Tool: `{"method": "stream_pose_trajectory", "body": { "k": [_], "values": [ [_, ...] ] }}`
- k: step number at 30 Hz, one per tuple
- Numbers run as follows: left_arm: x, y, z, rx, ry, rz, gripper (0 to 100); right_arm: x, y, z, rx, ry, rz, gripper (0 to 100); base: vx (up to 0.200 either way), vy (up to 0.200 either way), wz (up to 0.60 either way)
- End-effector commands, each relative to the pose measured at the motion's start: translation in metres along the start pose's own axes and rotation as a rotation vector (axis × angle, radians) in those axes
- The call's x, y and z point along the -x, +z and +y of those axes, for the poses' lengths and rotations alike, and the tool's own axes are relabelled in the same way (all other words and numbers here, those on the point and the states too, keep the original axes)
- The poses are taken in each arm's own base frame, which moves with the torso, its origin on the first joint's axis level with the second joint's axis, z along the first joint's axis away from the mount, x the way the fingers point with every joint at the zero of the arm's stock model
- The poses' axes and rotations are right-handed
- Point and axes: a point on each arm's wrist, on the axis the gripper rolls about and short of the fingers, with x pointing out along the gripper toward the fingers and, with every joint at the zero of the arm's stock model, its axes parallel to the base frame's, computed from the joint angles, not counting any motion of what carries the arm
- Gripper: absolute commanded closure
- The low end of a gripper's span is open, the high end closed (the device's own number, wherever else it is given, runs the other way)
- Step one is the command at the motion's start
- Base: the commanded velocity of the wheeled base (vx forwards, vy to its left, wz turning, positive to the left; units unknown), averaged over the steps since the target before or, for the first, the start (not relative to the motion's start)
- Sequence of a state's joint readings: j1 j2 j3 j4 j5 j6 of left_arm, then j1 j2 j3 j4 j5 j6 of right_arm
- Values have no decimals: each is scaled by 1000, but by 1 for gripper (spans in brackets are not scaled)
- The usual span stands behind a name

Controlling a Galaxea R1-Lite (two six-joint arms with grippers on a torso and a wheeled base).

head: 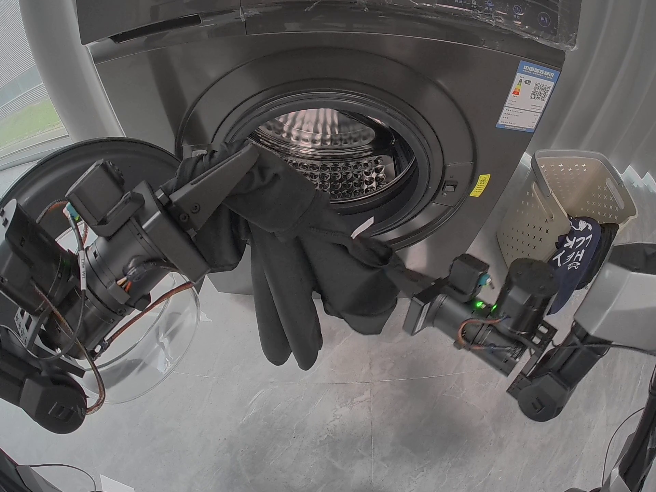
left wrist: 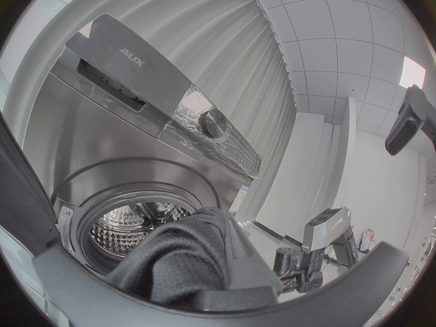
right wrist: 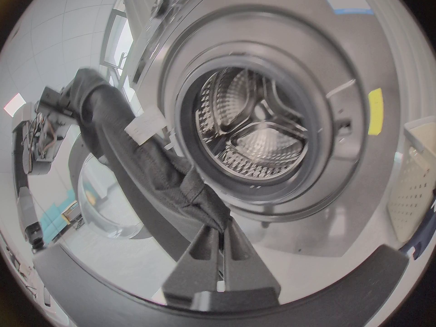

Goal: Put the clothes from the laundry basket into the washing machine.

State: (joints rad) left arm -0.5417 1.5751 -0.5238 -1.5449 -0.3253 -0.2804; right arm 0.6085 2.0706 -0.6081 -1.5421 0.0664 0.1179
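A black, soft, long-sleeved garment (head: pixel 294 254) is strung between the two grippers. The left gripper (head: pixel 242 162) has its jaws clamped on one bunched end. The right gripper (right wrist: pixel 222 230) has its jaws pinched tight on the other end, which comes to a point right at its tips. Between the two pairs of jaws the cloth sags, and long folds hang below them. Just beyond both sets of jaws gapes the steel drum (head: pixel 335 152) of the dark grey front-loading washing machine (head: pixel 437 104), its round glass door (head: pixel 154 350) swung open under the left arm. Out past the right jaws stands a cream perforated plastic laundry basket (head: pixel 588 186), with a navy cloth bearing white letters (head: pixel 577 254) draped over its rim.
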Motion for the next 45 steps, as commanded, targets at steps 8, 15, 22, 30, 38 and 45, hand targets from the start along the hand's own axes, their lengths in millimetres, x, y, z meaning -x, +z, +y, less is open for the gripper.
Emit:
{"method": "stream_pose_trajectory", "body": {
  "k": [8, 15, 22, 30, 38, 45],
  "values": [
    [6, -4, 4, 2, 24, 21, 100, 49, 83, -20, 21, -135, -230, 100, 0, 0, 0],
    [11, -8, 7, 2, 43, 45, 100, 58, 113, -16, 33, -132, -338, 100, 0, 0, 0],
    [14, -10, 13, -2, 72, 58, 100, 60, 144, -14, 46, -129, -458, 100, 0, 0, 0],
    [14, -15, 15, 1, 80, 73, 100, 61, 149, -10, 44, -114, -481, 100, 0, 0, 0],
    [20, -50, 14, 60, 82, 208, 100, 64, 152, 3, 31, -68, -488, 100, 0, 0, 0],
    [12, -99, 31, 112, 121, 341, 0, 63, 145, 13, 16, -34, -463, 100, 0, 0, 0]
  ]
}}
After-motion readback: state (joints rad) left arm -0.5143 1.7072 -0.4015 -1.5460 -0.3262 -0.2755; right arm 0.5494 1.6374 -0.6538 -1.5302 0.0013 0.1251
